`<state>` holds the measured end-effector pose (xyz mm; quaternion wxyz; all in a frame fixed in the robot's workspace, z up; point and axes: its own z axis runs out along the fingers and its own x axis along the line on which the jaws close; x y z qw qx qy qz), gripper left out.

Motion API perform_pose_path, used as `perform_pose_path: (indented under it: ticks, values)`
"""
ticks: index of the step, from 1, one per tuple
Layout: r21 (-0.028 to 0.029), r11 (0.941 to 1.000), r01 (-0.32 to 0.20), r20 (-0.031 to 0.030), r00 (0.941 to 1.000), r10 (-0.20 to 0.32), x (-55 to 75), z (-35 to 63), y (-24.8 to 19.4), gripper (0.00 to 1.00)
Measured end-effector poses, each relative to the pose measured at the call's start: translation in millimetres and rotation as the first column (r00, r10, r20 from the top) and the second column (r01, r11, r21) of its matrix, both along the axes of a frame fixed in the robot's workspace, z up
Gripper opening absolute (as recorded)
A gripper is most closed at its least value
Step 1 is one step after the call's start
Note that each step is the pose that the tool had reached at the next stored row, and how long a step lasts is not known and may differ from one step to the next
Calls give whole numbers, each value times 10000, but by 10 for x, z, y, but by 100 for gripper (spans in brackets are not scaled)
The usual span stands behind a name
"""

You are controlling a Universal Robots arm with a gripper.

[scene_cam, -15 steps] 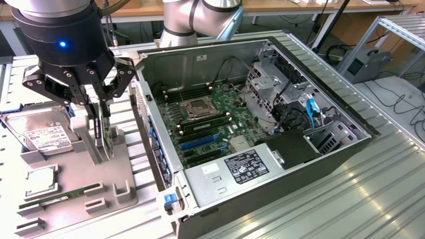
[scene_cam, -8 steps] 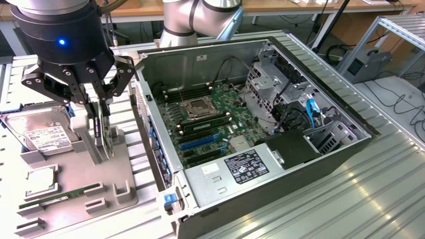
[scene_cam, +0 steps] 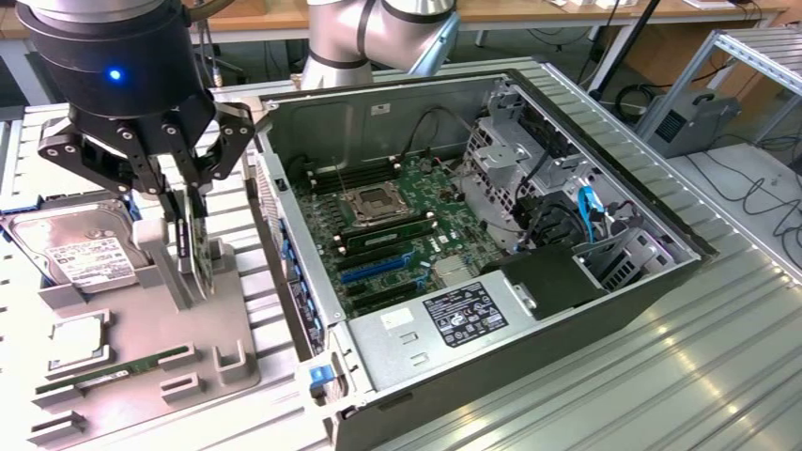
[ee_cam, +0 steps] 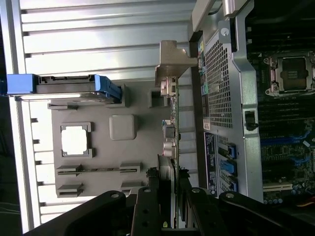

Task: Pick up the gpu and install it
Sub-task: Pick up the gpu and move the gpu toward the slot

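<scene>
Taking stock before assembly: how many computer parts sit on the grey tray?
4: hard drive at the far end of the tray, gpu upright beside it, processor chip mid-tray, memory stick nearest the camera. The gripper may hide others.

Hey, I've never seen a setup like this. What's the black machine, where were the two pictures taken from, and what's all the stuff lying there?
It's a robot arm ending in a gripper, a two-fingered claw. One picture comes from a camera standing off to the side; the other from a camera on the arm's wrist, looking past the claw. On the grey tray sit a hard drive, a processor chip and a memory stick. Beside it lies an open computer case. The claw appears to pinch the gpu, a graphics card standing upright in the tray.
</scene>
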<state>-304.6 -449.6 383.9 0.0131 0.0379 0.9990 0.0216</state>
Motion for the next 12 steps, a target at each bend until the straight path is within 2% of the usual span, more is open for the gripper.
perform_pose_path:
  ticks: [12]
  values:
    - [0, 10000, 0, 1, 10000, 0, 0, 47, 0, 26]
